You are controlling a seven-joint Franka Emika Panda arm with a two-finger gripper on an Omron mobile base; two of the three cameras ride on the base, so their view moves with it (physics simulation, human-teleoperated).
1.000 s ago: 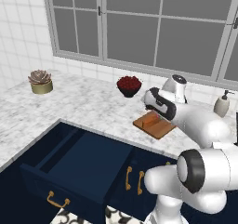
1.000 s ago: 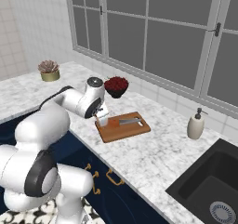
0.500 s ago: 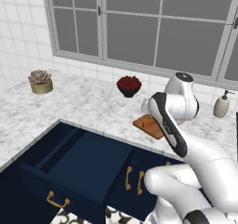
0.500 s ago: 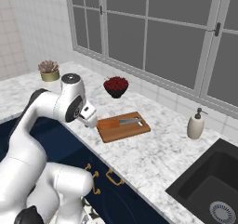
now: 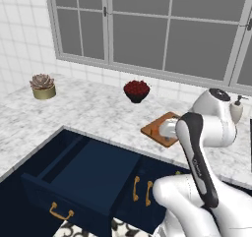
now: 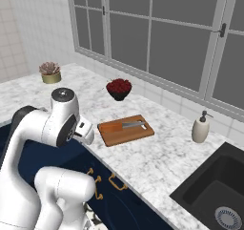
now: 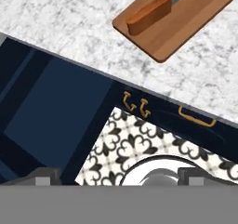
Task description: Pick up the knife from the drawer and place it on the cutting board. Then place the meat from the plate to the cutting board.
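from the left base view i see the drawer [image 5: 86, 174] pulled well out of the navy cabinet run, its brass handle facing me, and i can make out nothing inside it from here. the cutting board [image 5: 161, 129] sits on the marble counter [image 5: 88, 110] behind the arm's upper link, which covers most of it. a dark bowl of berries [image 5: 136, 90] stands further back near the window, and a small potted succulent [image 5: 43, 85] is far off to the left by the tiled wall.

from the right base view i get the board [image 6: 127, 130] in full, with the knife [image 6: 123, 126] lying flat on it, wooden handle toward the arm and grey blade pointing toward the soap dispenser [image 6: 200, 127] beside the black sink [image 6: 217, 195]. the arm is folded back on my left, well apart from the board, with the berry bowl [image 6: 118, 88] behind it.

from the hand view i look down from above the cabinet front. the knife handle [image 7: 149, 12] rests on the board [image 7: 186, 21] at the top of this view, far from the gripper [image 7: 118, 176], whose two fingertips [image 7: 44, 175] stand spread wide with nothing between them. below is the open drawer [image 7: 51, 111], the brass cabinet handles [image 7: 136, 104] and a patterned tile floor [image 7: 139, 144]. the jaws are fully apart and nowhere near the knife.
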